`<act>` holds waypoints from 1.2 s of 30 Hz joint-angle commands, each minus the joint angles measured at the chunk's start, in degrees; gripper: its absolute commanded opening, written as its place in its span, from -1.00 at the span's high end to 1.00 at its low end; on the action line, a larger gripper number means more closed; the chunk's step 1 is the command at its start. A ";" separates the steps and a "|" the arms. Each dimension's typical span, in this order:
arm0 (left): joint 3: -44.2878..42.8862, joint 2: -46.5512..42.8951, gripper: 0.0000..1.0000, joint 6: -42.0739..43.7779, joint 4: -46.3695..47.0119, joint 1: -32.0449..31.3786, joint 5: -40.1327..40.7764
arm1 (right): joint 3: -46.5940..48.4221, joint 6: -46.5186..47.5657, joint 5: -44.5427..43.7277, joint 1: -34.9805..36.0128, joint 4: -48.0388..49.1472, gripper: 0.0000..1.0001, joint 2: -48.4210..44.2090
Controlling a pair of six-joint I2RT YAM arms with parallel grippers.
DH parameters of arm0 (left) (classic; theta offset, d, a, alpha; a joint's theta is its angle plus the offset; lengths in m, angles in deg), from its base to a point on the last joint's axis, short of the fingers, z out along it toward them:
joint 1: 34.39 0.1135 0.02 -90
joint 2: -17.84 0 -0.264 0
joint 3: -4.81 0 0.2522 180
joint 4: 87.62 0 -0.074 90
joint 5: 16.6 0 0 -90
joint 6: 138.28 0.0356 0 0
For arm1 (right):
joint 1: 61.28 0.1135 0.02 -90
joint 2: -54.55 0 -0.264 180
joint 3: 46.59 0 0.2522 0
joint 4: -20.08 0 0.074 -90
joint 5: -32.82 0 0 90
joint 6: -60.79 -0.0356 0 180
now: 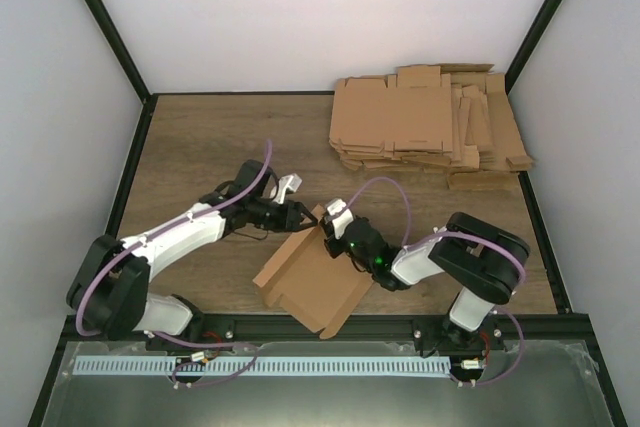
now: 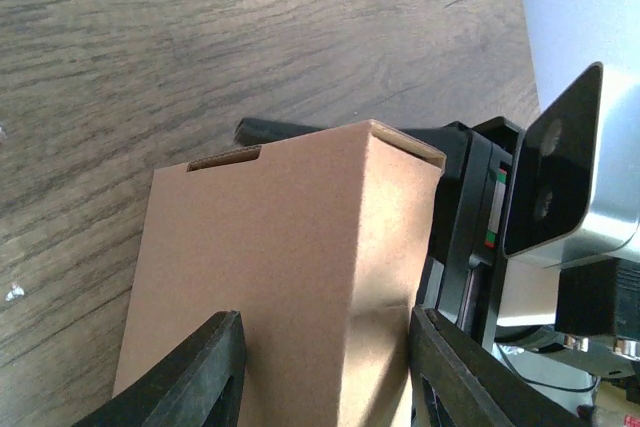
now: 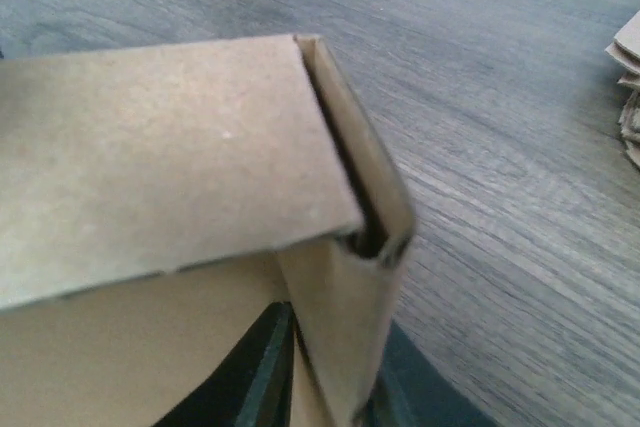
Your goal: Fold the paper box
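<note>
The paper box [image 1: 315, 282] lies half folded on the table [image 1: 200, 147], nearer than both pincers, with its far corner raised between them. The left pincer [image 2: 325, 367] stands part open across an upright wall. The right pincer [image 3: 335, 387] straddles a doubled flap; whether it pinches, I cannot tell. Well beyond it sits a pile of flat blanks [image 1: 430, 127].

Between my left fingers [image 2: 200, 382] the paper box [image 2: 290, 267] is matt brown cardboard, slightly fibrous, with a rough cut edge at its far end; the fingers themselves are black plastic with a soft sheen; beyond them the table [image 2: 200, 37] looks like smooth wood with fine grain; past my right fingers [image 3: 245, 387] the pile of blanks [image 3: 628, 87] is the same dull cardboard.
</note>
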 commanded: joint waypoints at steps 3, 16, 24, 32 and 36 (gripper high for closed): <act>-1.18 2.10 0.05 0.94 -0.32 -0.19 -0.73 | 3.81 2.32 2.09 -0.72 0.36 0.91 1.61; -1.15 3.29 0.04 0.37 0.87 -0.18 -1.47 | 3.78 0.01 2.51 -0.69 -1.33 0.66 -0.12; -1.92 3.04 0.05 0.39 0.26 -0.10 0.09 | 1.41 0.90 4.00 -0.69 -1.19 0.61 -5.23; -2.42 3.11 0.05 0.37 0.26 -0.10 -0.10 | 1.47 1.83 4.04 -0.68 -1.50 0.89 -5.03; -2.24 3.34 0.04 0.18 0.61 -0.10 -1.09 | 1.96 1.33 3.93 -0.69 -1.65 0.98 -3.88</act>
